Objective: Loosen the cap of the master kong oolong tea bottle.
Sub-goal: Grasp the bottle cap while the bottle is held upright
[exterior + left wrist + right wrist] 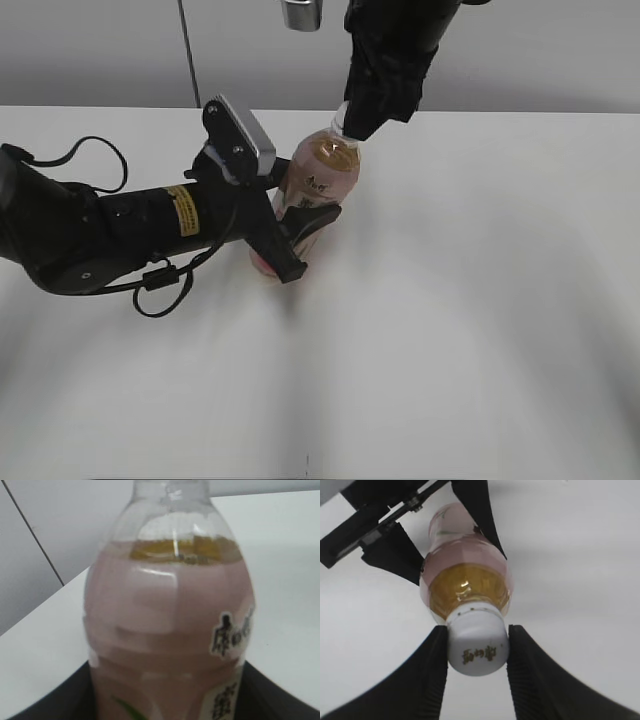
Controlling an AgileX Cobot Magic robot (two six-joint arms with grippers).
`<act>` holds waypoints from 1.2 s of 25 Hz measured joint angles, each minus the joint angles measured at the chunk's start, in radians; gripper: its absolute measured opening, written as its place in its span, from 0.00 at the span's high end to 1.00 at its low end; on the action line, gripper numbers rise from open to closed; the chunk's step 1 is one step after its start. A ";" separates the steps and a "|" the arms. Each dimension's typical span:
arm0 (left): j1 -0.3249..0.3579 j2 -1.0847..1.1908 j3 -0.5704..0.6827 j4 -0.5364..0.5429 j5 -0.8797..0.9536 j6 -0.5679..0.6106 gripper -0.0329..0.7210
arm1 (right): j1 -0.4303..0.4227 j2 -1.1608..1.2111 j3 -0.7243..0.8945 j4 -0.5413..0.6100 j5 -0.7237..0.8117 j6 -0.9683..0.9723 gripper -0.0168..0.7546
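Note:
The master kong oolong tea bottle [318,185] stands on the white table [480,300], tilted a little. It has a pink label and amber tea, and fills the left wrist view [170,630]. My left gripper [300,235] is shut on the bottle's lower body; its black fingers show at both sides [165,700]. My right gripper [350,125] comes down from above and is shut on the white cap [477,647], one black finger on each side [476,652]. The cap is mostly hidden in the exterior view. The bottle's shoulder shows below the cap [467,587].
The left arm [110,230] lies low across the table's left side with a black cable looping under it. A grey wall with a dark vertical seam [188,55] stands behind the table's far edge.

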 joint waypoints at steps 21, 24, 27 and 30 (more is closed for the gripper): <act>0.005 0.000 0.007 -0.024 -0.020 -0.005 0.43 | 0.014 -0.001 -0.003 0.088 -0.046 -0.284 0.62; 0.005 0.000 0.007 -0.023 -0.021 -0.008 0.43 | 0.015 -0.001 -0.003 0.086 -0.045 -0.282 0.62; 0.005 0.000 0.007 -0.023 -0.021 -0.008 0.43 | 0.018 -0.001 -0.003 0.074 -0.045 -0.234 0.62; 0.005 0.000 0.007 -0.023 -0.021 -0.008 0.43 | 0.019 -0.001 -0.003 0.072 -0.044 -0.166 0.58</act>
